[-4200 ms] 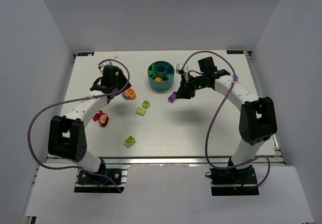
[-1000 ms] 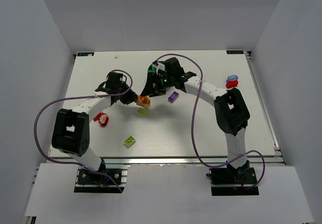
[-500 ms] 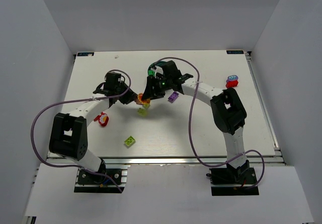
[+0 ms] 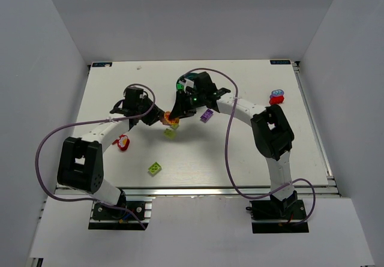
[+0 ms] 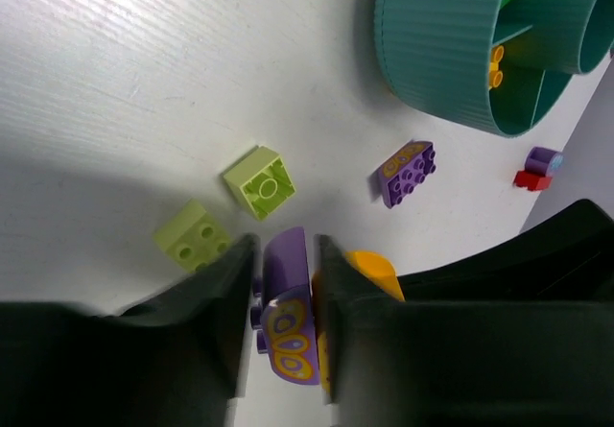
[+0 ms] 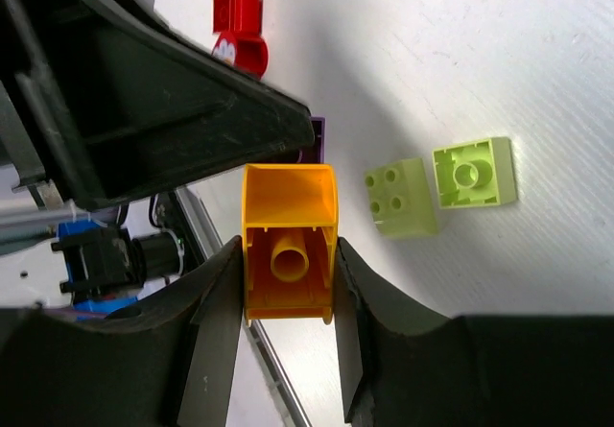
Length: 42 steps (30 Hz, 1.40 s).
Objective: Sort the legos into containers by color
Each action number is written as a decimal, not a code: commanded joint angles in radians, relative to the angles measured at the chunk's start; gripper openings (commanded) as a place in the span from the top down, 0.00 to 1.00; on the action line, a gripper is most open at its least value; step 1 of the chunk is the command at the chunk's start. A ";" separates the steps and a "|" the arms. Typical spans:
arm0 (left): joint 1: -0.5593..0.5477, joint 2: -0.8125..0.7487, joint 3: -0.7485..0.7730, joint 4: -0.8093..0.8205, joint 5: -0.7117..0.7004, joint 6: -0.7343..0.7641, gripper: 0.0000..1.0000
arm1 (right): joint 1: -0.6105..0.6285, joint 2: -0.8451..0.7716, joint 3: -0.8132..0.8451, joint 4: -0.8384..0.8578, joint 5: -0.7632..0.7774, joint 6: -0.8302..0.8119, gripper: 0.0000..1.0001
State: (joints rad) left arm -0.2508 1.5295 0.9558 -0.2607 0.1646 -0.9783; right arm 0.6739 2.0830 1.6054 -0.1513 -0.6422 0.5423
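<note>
My left gripper point(image 5: 286, 254) is opening around a purple brick with a butterfly print point(image 5: 286, 297). An orange brick point(image 5: 369, 269) sticks to that brick's right side. My right gripper point(image 6: 288, 254) is shut on the same orange brick point(image 6: 288, 240), hollow underside towards the camera. In the top view both grippers meet at the joined pair point(image 4: 170, 119) at mid table. The teal bowl point(image 5: 432, 53) stands further back with yellow and green legos in its compartments; my right arm covers most of it from above.
Two lime bricks point(image 5: 259, 181) point(image 5: 195, 238) lie just in front of the grippers, and a third point(image 4: 155, 168) lies nearer the front. A loose purple brick point(image 4: 207, 115) lies right of the grippers. A red piece point(image 4: 122, 141) lies at the left, and a red-and-blue piece point(image 4: 276, 96) at the far right.
The right gripper's jaws are now shut on the orange brick. The left gripper has shifted slightly right with the purple brick. The right arm has moved left to mid table.
</note>
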 commanded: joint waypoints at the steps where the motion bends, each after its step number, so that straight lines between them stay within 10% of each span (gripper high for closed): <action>1: -0.004 -0.060 0.012 0.028 0.026 -0.011 0.48 | 0.000 -0.018 -0.013 0.082 -0.066 0.007 0.98; 7: 0.025 -0.101 0.026 0.037 0.016 -0.008 0.02 | -0.036 -0.038 -0.035 0.125 -0.132 0.015 1.00; 14: 0.053 -0.195 0.014 0.109 0.045 0.067 0.02 | -0.102 -0.087 -0.100 0.238 -0.313 -0.005 1.00; 22: 0.065 -0.344 -0.251 0.857 0.429 0.020 0.02 | -0.255 -0.150 -0.348 1.398 -0.602 0.765 1.00; 33: 0.048 -0.252 -0.339 1.483 0.555 -0.262 0.05 | -0.264 -0.205 -0.340 1.630 -0.533 0.941 1.00; 42: -0.019 -0.152 -0.282 1.528 0.572 -0.286 0.08 | -0.244 -0.225 -0.355 1.664 -0.514 0.963 1.00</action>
State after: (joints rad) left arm -0.2565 1.3800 0.6315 1.1912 0.7097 -1.2400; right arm 0.4210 1.9064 1.2476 1.2846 -1.1736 1.4864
